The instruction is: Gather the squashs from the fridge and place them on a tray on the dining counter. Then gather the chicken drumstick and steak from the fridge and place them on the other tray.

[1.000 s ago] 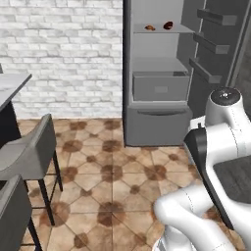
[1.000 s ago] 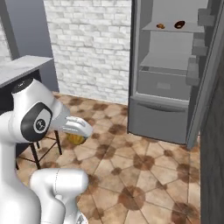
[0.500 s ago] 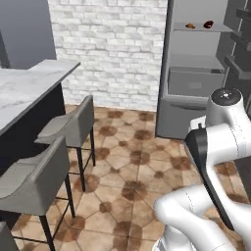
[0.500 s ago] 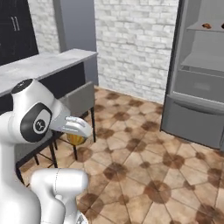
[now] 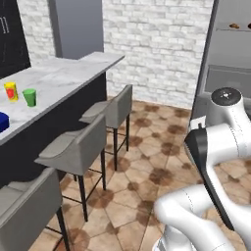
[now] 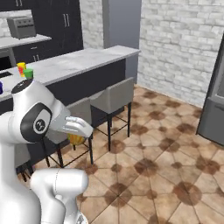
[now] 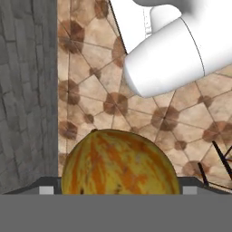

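Now the dining counter (image 5: 63,78) runs along my left, its long axis leading away toward the brick wall (image 5: 157,44), and the fridge (image 5: 226,59) stands at the far right with its door open. A row of grey stools (image 5: 78,147) stands between me and the counter's dark base.

The tray (image 5: 2,121) I can see is just a blue corner at the near-left end of the counter top, beside 2 cups (image 5: 19,93), so I cannot tell which way its long side runs. It lies well apart from my gripper (image 6: 78,131), off to the left and lower than my hand, which is held up and close in front of my body.

The squash (image 7: 120,163), a rounded yellow-orange striped one, sits clamped between my widely spread fingers, bulging up from the bottom of the hand view over the tiled floor (image 7: 90,81). As I judge it, I must drive nearer the counter before reaching.

Compared with 1 second ago, the whole scene has swung: the fridge filled the middle then, so my base has turned, while the squash has stayed in my grip.
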Robot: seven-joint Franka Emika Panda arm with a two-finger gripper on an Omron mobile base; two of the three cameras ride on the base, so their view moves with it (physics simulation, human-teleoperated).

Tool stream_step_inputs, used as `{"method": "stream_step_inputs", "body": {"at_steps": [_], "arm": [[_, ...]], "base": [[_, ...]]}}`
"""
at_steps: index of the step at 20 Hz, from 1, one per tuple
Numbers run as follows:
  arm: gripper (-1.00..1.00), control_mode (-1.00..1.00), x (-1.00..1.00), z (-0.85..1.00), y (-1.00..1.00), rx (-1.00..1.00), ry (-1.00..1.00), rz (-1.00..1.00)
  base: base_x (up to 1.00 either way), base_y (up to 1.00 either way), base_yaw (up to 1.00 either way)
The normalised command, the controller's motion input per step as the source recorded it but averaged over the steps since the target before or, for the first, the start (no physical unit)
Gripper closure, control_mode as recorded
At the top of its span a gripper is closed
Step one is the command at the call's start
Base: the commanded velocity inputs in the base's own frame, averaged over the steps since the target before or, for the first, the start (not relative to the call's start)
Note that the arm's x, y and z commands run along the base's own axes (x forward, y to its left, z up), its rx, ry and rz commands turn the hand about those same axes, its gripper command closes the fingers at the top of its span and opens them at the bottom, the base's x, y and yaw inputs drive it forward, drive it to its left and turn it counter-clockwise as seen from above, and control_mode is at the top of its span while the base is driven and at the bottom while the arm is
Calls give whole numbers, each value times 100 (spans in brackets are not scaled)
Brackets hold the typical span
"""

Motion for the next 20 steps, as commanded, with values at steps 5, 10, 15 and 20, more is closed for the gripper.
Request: {"method": "stream_step_inputs", "body": {"at_steps": [5, 10, 15, 20], "arm": [[100, 100, 0, 0, 0, 0, 0, 0], [100, 100, 0, 0, 0, 0, 0, 0], [100, 100, 0, 0, 0, 0, 0, 0], [100, 100, 0, 0, 0, 0, 0, 0]], "base": [[-48, 29, 34], [-45, 30, 35], [-42, 34, 35], [-19, 35, 32]]}}
